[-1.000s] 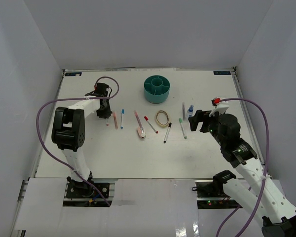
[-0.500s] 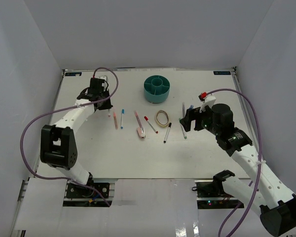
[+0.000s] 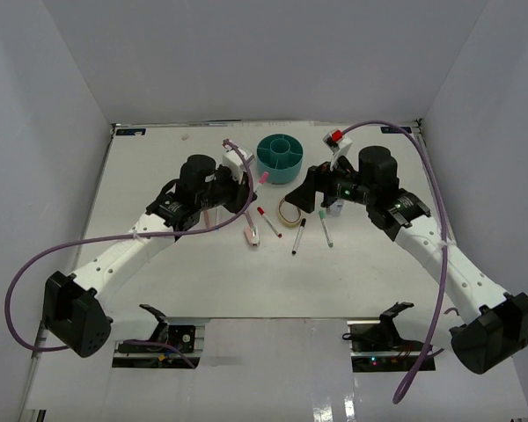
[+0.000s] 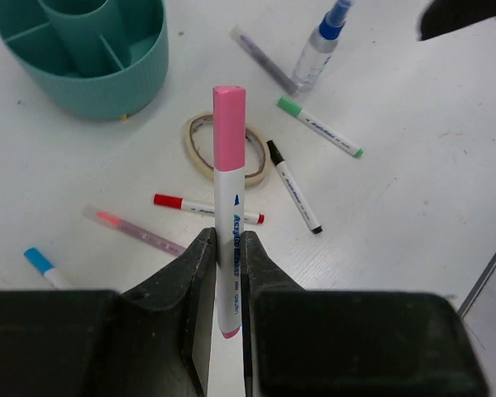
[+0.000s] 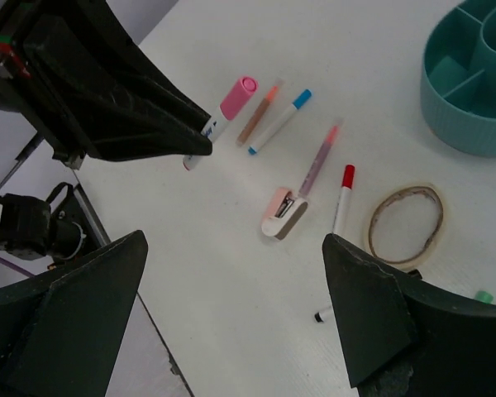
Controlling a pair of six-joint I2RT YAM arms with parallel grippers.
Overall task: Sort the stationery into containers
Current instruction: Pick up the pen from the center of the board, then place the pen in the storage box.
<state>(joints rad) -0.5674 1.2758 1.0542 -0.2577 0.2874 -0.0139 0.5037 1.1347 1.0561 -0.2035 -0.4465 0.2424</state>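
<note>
Has lifted the pink pen [image 4: 229, 165] off the table's [image 3: 202, 272] left side, left gripper [image 4: 223, 244] pinching it, to just short of the organizer [image 4: 124, 83] near the far edge, and swung the right gripper [image 3: 310, 198], jaws wide and empty, in beside the roll of tape: handover likely next.

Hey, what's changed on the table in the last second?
The left gripper carried the pink pen, clamped in its jaws, from the left rightward toward the teal organizer. The right gripper, jaws open, swung left toward the roll of tape. The other pens, stapler and bottle stayed put.
</note>
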